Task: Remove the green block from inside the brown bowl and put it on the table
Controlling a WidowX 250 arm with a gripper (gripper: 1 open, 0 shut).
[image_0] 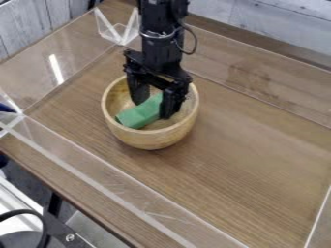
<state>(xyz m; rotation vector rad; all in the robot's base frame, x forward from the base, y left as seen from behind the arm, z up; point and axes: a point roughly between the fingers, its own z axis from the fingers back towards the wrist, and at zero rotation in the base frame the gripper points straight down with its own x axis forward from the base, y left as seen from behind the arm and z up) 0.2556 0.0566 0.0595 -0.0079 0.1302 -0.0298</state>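
The brown bowl point(151, 133) sits on the table point(233, 165), left of centre. Inside it the green block point(137, 113) leans against the bowl's inner wall, its upper end partly covered by the fingers. My gripper point(154, 100) points straight down into the bowl, open, with one black finger point(135, 92) on the block's left and the other on its right. The jaws straddle the block's upper end; whether they touch it I cannot tell.
Low clear acrylic walls point(39, 145) edge the table on the left and front. Bare wood-grain surface stretches to the right and in front of the bowl. A black stand point(26, 228) shows below the table's front-left corner.
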